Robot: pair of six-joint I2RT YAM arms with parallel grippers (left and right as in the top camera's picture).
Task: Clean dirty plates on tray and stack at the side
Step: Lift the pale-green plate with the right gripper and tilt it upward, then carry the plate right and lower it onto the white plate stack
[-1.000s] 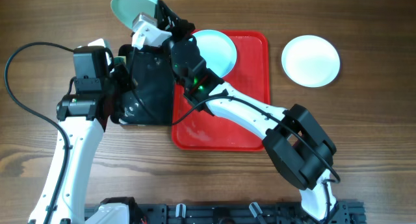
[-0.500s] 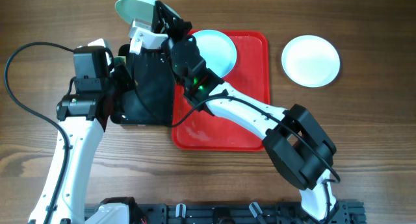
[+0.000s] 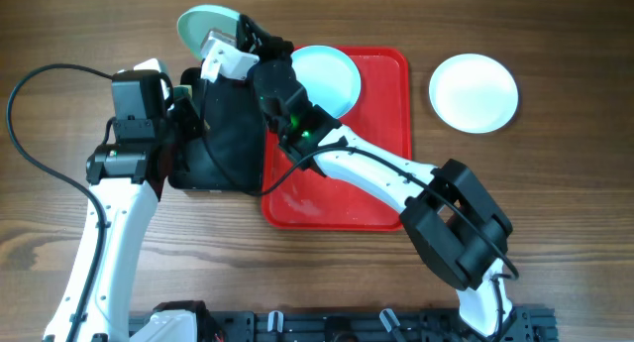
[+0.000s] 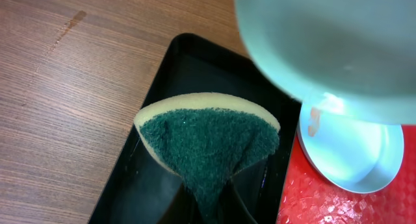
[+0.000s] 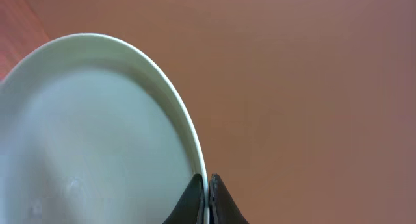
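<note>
A: From my console, a sponge point(image 4: 208, 143), folded, green scouring face out and yellow foam behind, shows against the black tray point(image 4: 195, 68).

B: I see it too, with the wooden table point(image 4: 58, 100) alongside, one dark streak point(image 4: 71, 23) on its grain.

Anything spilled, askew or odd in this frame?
Nothing spilled or broken. One blemish: an orange smear on the aqua-rimmed white round plate lying on the red plastic tray. The light aqua round plate hangs airborne, pinched at its rim by the right gripper.
</note>
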